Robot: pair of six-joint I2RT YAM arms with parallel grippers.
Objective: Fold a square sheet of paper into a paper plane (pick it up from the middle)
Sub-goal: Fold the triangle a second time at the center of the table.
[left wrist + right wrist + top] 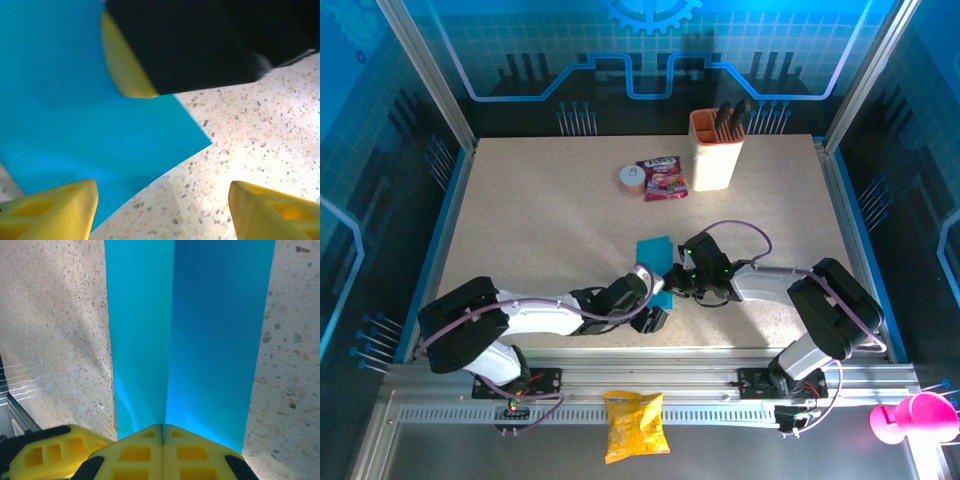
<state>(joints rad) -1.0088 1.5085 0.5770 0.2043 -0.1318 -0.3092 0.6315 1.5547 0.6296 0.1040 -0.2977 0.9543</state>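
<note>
Speckled tabletop [550,220] carries the square sheet of paper [190,330] near its middle, between both arms. Right gripper [162,432] is clamped on the centre crease, seemingly to pin the fold; left gripper [162,200] hovers spread wide by a corner, gripping nothing.

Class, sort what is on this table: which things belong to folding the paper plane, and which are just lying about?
In the job:
square sheet of paper, creased down the middle
right gripper, shut on it
left gripper, open

Lying about:
beige holder cup
pink-red snack packet
small round roll
yellow snack bag
</note>
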